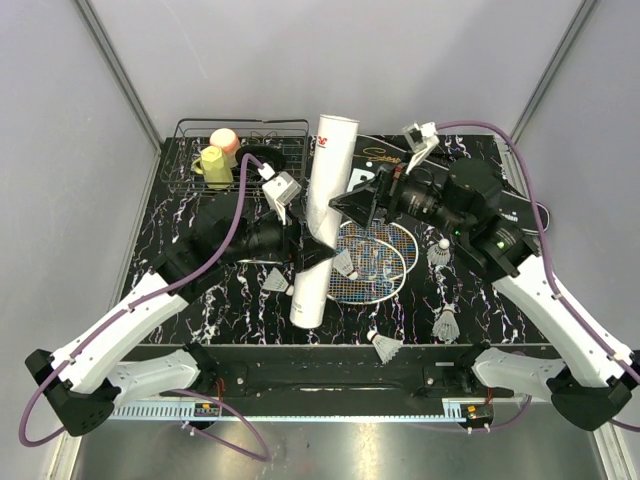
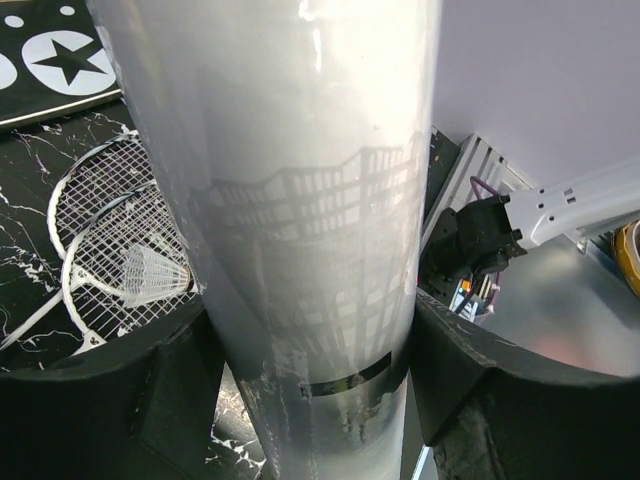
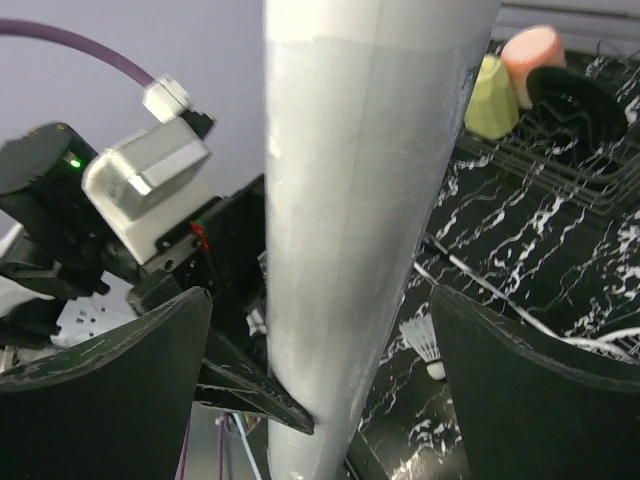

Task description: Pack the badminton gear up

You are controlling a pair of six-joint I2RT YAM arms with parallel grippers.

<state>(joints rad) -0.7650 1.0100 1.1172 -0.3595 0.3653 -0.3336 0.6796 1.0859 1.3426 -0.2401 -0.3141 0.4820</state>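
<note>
Beside wire basket (image 1: pixel 240 122), over rackets (image 1: pixel 378 268): tube (image 1: pixel 330 165) clamped by left end effector (image 2: pixel 312 340), right end effector (image 3: pixel 320 340) apart.

2 rackets (image 1: pixel 375 262), 5 shuttles (image 1: pixel 439 252), 1 tube (image 1: pixel 325 200), 1 blk bag (image 1: pixel 372 158), 1 wire basket (image 1: pixel 190 130), 2 cups (image 1: pixel 213 166)

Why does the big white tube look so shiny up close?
Left wrist view: the long white tube is glossy, mirroring a grid-like pattern, with glare washing out its top. Right wrist view: duller, slightly soft. Top external view: sharp, evenly lit.
</note>
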